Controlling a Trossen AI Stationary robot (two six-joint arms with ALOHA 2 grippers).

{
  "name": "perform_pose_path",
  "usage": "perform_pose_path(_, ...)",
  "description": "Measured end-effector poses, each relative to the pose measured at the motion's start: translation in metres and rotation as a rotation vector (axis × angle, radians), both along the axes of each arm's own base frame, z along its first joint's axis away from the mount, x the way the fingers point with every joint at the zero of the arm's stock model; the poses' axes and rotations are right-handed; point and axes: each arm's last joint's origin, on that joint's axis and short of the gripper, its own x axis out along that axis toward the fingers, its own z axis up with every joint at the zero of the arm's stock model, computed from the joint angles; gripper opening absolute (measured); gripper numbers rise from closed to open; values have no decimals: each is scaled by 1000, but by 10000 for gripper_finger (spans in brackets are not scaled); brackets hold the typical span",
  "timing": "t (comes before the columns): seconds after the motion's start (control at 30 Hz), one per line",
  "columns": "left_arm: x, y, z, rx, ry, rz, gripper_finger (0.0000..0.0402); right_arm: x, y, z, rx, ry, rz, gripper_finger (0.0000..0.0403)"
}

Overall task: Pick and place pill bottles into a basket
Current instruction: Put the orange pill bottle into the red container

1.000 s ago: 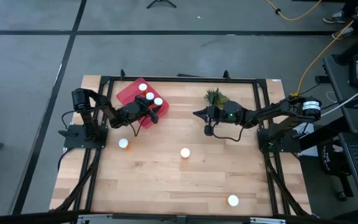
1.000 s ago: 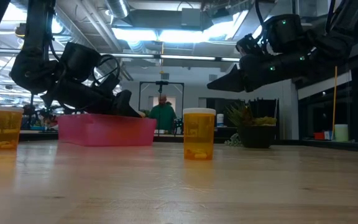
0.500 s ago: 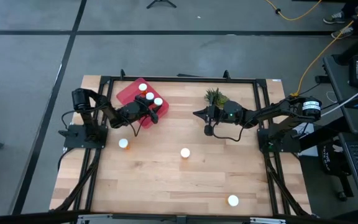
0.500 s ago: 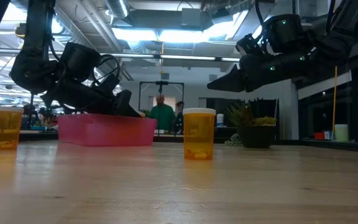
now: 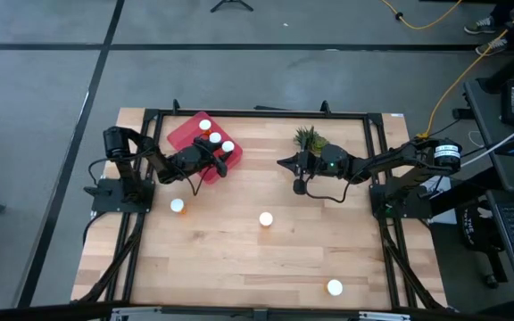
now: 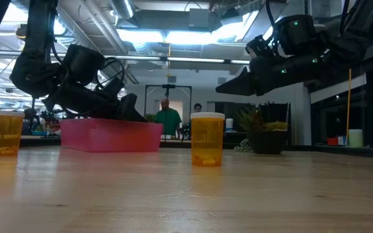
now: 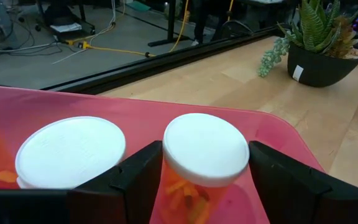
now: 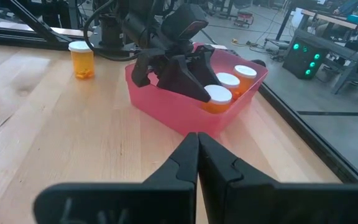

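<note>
The basket (image 5: pixel 203 141) sits at the table's (image 5: pixel 239 267) far left corner with three pill bottles (image 5: pixel 215 138) standing in it in a row, and the left gripper (image 5: pixel 224 162) reaches over its near left edge, one finger either side of the nearest bottle (image 7: pixel 205 163). A potted plant (image 5: pixel 308 138) stands to the basket's right at the far edge, with the right gripper (image 5: pixel 281 163) just in front of it. Three more bottles stand apart on the table: one (image 5: pixel 178 206) in front of the basket, one (image 5: pixel 265 218) near the middle, one (image 5: pixel 334 287) near the front right.
</note>
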Motion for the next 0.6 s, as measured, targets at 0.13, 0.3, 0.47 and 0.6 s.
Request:
perform_pose_path(0.13, 0, 0, 0, 0, 0, -2, 231, 0, 0, 0, 0, 0, 0, 11)
perform_pose_path(0.3, 0, 0, 1, 2, -1, -3, 231, 0, 0, 0, 0, 0, 0, 11)
perform_pose_path(0.47, -1, 0, 4, 21, 8, -10, 231, 0, 0, 0, 3, 0, -1, 11)
perform_pose_path(0.6, 0, -2, 6, 30, 2, -24, 231, 0, 0, 0, 5, 0, 2, 11)
